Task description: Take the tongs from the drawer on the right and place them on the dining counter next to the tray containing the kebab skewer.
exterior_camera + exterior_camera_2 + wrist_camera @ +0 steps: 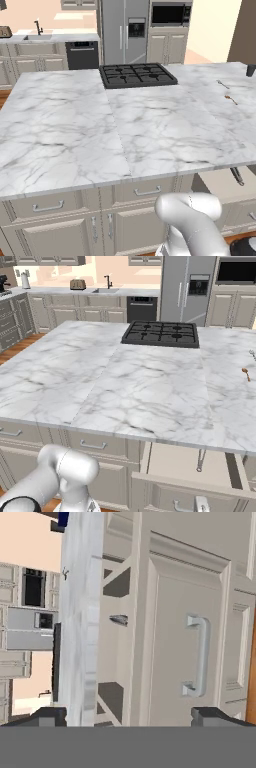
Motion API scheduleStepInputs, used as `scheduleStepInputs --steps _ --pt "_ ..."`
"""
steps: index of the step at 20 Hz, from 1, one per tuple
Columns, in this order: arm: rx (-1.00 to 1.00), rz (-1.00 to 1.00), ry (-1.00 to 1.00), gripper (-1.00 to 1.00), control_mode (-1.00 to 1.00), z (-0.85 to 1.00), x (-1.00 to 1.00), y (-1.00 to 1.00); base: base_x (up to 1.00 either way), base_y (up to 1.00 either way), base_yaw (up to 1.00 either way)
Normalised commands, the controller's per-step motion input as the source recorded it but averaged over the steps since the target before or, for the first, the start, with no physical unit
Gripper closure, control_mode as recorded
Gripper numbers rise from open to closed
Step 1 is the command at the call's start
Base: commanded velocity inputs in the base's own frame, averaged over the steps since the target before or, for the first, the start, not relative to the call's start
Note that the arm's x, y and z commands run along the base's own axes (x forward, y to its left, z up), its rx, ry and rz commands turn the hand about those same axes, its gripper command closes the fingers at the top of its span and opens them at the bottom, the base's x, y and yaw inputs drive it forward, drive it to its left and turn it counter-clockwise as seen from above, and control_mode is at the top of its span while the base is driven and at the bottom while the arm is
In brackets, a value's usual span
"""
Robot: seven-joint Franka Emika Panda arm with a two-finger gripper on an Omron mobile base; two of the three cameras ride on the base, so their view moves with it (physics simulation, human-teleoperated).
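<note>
The drawer (172, 462) under the right end of the dining counter (150, 125) stands pulled out. The slim dark tongs (200, 460) lie on its pale floor, also seen as tongs (236, 176) and tongs (119, 619). In the rolled hand view my gripper (131, 716) is open, its fingertips (47, 714) wide apart, facing the drawer front and its silver handle (200, 657) from a short distance and holding nothing. A corner of the blue tray (63, 518) peeks over the counter edge. The kebab skewer is out of view.
A black gas hob (137, 75) sits at the back middle of the counter. Two thin cutlery pieces (230, 99), one brown and one grey, lie near the right end. Shut drawers and cabinet doors (125, 225) line the counter's front. A fridge and oven stand against the far wall.
</note>
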Motion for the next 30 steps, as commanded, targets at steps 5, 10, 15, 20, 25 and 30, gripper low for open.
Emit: scheduleStepInputs --steps 5,10,15,20,25,30 --pt "0.00 0.00 0.02 -1.00 -1.00 0.00 0.23 0.08 0.00 0.00 0.00" --pt "0.00 0.00 0.06 -1.00 -1.00 0.02 0.25 0.07 0.00 0.00 0.00" --pt "0.00 0.00 0.08 -1.00 -1.00 0.00 0.25 0.00 0.00 0.00 0.00" --pt "0.00 0.00 0.11 -1.00 -1.00 0.00 0.28 0.00 0.00 0.00 0.00" --pt "0.00 0.00 0.05 -1.00 -1.00 0.00 0.28 0.00 0.00 0.00 0.00" --pt "0.00 0.00 0.10 -1.00 -1.00 0.00 0.24 0.00 0.00 0.00 0.00"
